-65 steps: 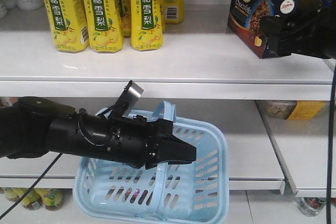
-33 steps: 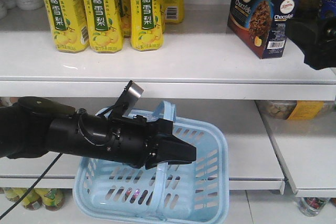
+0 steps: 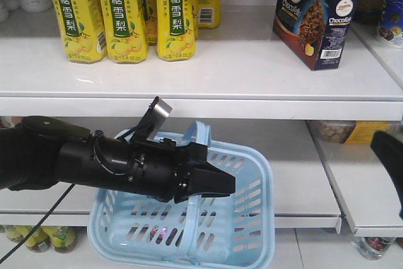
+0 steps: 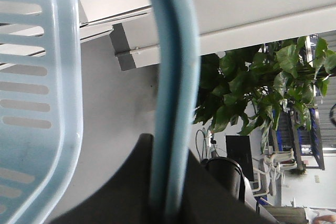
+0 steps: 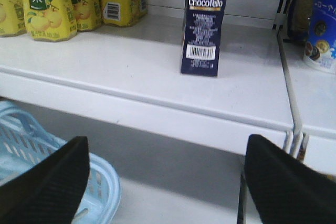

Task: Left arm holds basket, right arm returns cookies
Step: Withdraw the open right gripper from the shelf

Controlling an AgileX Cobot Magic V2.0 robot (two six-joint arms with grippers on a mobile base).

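Pulled my right claw back, empty, jaws apart; cookies upright on shelf, up-left. Left claw clamps basket handle.

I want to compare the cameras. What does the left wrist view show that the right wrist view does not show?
Only the left wrist view shows the left gripper closed on the basket handle, with a green plant behind. Only the right wrist view shows the cookies standing upright on the shelf, the yellow drink cartons, and the open right gripper holding nothing. Both show the basket.
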